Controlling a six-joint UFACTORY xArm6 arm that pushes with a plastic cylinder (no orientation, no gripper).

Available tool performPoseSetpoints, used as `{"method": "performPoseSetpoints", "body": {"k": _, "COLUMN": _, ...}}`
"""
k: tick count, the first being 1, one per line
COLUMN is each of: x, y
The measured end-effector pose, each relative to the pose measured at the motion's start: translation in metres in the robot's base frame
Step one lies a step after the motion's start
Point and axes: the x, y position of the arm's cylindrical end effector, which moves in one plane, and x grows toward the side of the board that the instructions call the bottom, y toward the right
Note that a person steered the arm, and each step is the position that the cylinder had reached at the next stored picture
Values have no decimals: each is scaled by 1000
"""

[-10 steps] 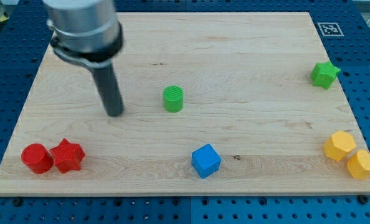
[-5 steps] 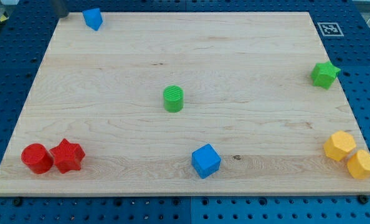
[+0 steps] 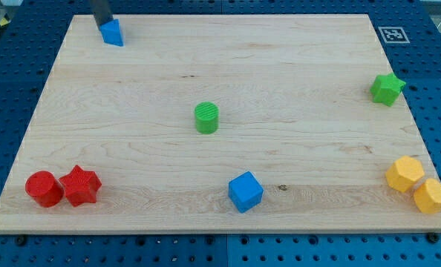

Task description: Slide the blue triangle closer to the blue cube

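The blue triangle (image 3: 113, 33) lies at the view's top left corner of the wooden board (image 3: 295, 67). The blue cube (image 3: 245, 191) sits near the view's bottom edge, a little right of centre, far from the triangle. My tip (image 3: 102, 22) shows as a short dark rod end at the view's top edge, touching or almost touching the triangle's upper left side. The rest of the rod is out of view.
A green cylinder (image 3: 206, 117) stands between the triangle and the cube. A red cylinder (image 3: 43, 188) and red star (image 3: 81, 185) sit at the bottom left. A green star (image 3: 387, 89) is at the right; two yellow blocks (image 3: 404, 173) (image 3: 433, 196) at the bottom right.
My rod left the board's left middle, went to the top left corner, then moved right against the blue triangle. The triangle has shifted slightly down.
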Motion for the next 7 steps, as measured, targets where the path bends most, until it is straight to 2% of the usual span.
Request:
{"method": "performPoseSetpoints", "body": {"k": 2, "x": 56, "y": 35}}
{"method": "performPoseSetpoints", "body": {"k": 4, "x": 99, "y": 148}}
{"method": "performPoseSetpoints", "body": {"k": 6, "x": 174, "y": 260}}
{"method": "performPoseSetpoints", "body": {"k": 7, "x": 188, "y": 288}}
